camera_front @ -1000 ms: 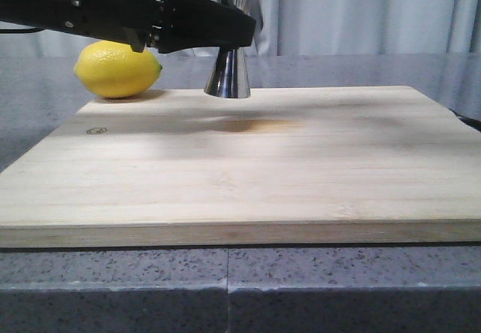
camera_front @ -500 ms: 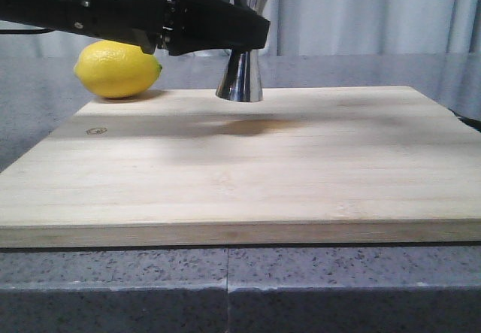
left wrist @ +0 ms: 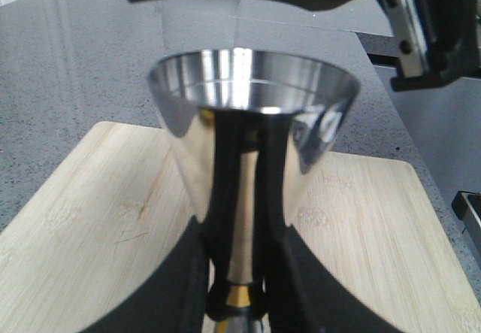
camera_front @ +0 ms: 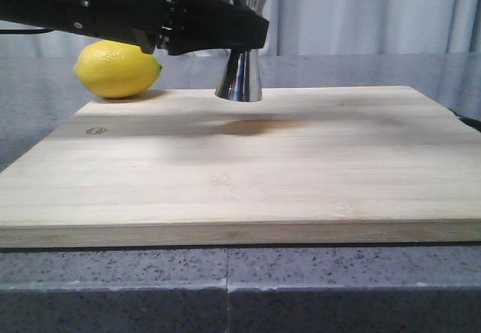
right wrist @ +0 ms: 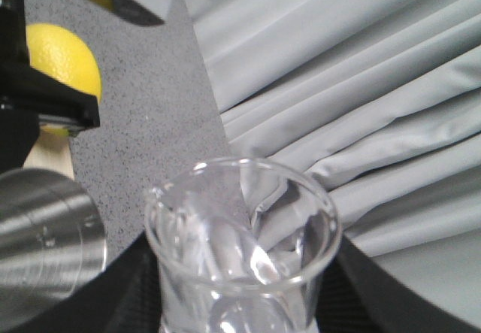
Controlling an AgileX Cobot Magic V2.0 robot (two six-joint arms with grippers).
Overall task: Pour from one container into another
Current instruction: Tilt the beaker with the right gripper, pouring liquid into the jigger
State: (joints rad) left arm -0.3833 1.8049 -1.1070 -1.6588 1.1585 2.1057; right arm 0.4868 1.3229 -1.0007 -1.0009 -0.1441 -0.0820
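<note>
Clear glass beaker [right wrist: 242, 250] clamped in the right gripper [right wrist: 237, 314], low centre of the right wrist frame, beside the steel jigger [camera_front: 239, 76]. Jigger pinched at its gold waist by the left gripper [left wrist: 234, 292], upper centre in front view, above the wooden board [camera_front: 248, 160]. Lemon [camera_front: 118, 68] at upper left.

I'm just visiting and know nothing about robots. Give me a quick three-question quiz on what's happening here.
1. True or false: the left gripper clamps the steel jigger at its narrow waist.
2. What does the right gripper hold? A) lemon B) glass beaker C) spoon
3. Fill in: the lemon lies on the wooden ____.

Key: 1 true. 2 B, the glass beaker. 3 cutting board.
</note>
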